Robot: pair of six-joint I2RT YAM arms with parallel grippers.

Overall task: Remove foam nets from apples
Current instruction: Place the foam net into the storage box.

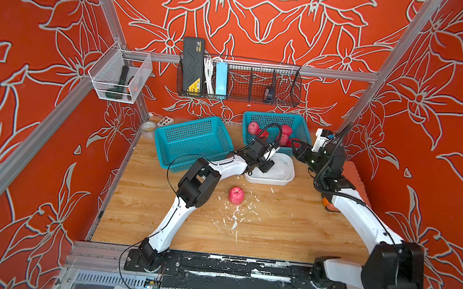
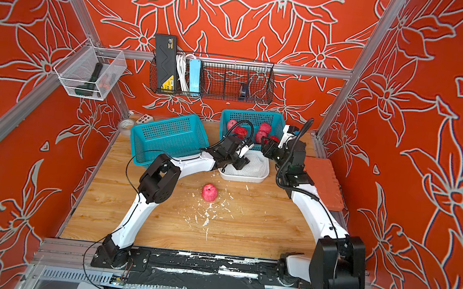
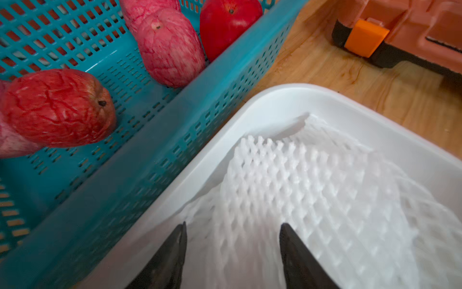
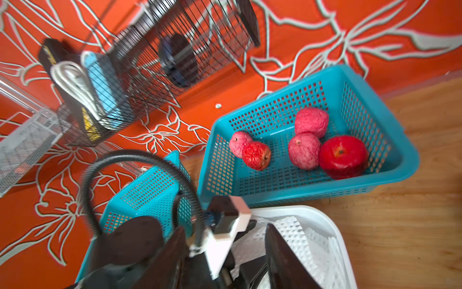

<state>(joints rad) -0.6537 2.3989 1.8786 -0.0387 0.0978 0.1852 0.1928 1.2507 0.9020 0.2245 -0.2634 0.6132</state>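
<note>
L jaws apart over foam nets [image 3: 312, 190]; R jaws apart, empty.

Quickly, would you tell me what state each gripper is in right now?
Left gripper: open, fingers apart over the foam net, holding nothing.
Right gripper: open, holding nothing.
</note>
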